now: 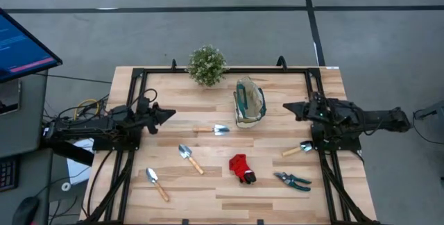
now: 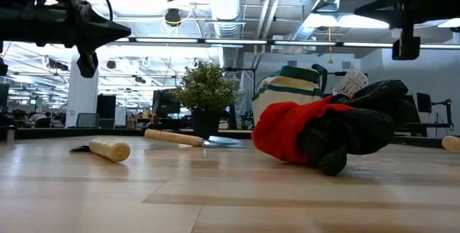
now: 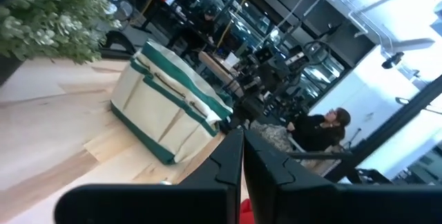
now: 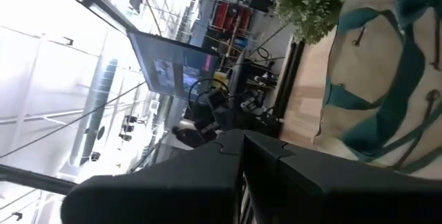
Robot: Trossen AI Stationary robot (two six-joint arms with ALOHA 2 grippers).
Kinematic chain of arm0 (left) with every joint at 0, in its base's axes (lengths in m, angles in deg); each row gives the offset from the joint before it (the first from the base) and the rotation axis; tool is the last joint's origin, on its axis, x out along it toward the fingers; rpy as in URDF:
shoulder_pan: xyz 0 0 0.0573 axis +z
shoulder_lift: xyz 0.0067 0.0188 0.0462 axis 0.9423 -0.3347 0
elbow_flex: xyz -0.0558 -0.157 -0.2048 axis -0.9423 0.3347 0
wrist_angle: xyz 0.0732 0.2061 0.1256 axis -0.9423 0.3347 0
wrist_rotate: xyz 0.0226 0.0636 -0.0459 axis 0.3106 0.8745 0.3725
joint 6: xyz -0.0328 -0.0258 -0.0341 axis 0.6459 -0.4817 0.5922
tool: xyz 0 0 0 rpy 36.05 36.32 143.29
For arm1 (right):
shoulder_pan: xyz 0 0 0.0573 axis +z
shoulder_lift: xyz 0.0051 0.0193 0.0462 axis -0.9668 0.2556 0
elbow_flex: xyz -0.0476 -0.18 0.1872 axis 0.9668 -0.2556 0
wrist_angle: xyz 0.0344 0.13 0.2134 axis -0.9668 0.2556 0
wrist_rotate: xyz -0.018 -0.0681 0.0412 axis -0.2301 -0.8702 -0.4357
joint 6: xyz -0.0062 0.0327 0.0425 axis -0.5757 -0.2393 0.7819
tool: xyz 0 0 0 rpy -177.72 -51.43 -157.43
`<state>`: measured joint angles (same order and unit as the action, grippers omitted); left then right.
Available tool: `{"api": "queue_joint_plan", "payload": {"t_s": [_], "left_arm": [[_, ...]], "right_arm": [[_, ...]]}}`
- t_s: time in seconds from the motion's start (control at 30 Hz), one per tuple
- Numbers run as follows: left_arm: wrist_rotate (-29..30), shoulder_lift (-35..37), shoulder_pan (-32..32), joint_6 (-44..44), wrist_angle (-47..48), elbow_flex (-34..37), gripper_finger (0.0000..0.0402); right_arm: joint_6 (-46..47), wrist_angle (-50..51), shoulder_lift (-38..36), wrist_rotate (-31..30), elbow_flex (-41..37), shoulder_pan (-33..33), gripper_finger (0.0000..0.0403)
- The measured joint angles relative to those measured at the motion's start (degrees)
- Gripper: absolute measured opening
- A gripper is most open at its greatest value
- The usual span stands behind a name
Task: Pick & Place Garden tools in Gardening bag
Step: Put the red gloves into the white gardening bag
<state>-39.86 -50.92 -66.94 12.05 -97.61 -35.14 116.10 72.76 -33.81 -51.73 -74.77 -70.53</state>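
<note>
The beige gardening bag (image 1: 248, 102) with teal trim stands upright at the table's far middle, its mouth up. Several wooden-handled trowels lie flat: one (image 1: 211, 129) beside the bag, two (image 1: 190, 157) (image 1: 157, 182) toward the near left, one (image 1: 298, 148) under my right arm. The red-and-black glove (image 1: 241, 168) and the teal shears (image 1: 293, 180) lie near the front. My left gripper (image 1: 170, 114) hovers shut at the left and points toward the bag. My right gripper (image 1: 286, 107) hovers shut just right of the bag. Neither holds anything.
A bushy green potted plant (image 1: 207, 64) stands at the far edge, left of the bag. A black frame (image 1: 132, 86) runs along the table's sides and back. Bare wood lies between the tools in the middle. A monitor (image 1: 21, 44) stands off the table's left.
</note>
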Motion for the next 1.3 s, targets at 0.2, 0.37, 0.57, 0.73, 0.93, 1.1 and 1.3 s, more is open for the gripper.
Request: {"api": "queue_joint_plan", "payload": {"t_s": [0.2, 0.37, 0.57, 0.73, 0.93, 1.1, 1.3], "left_arm": [[0.7, 0.0, 0.0, 0.0, -1.4, 0.0, 0.0013], [0.7, 0.0, 0.0, 0.0, -2.0, 0.0, 0.0013], [0.7, 0.0, 0.0, 1.5, -2.7, 0.0, 0.0013], [0.7, 0.0, 0.0, 1.5, -3.3, 0.0, 0.0013], [0.6, 0.0, 0.0, 1.3, -3.8, 0.0, 0.0013], [0.6, 0.0, 0.0, 1.7, -3.9, 0.0, 0.0013], [0.6, 0.0, 0.0, 3.0, -4.3, 0.0, 0.0013]], "right_arm": [[0.8, -0.1, 8.6, 6.7, 5.9, -1.4, 0.0], [-2.9, 2.2, 17.1, 14.7, 14.1, -2.9, 0.0], [-7.4, 21.7, 28.8, 25.8, 27.2, -4.6, 0.0], [-11.8, 40.2, 37.2, 32.7, 35.1, -5.3, 0.0], [-15.9, 49.5, 43.7, 38.5, 36.4, -6.1, 0.0007], [-22.5, 48.3, 49.6, 37.3, 36.4, -4.6, 0.0007], [-24.4, 45.3, 58.7, 38.8, 36.4, -4.1, 0.0028]]}}
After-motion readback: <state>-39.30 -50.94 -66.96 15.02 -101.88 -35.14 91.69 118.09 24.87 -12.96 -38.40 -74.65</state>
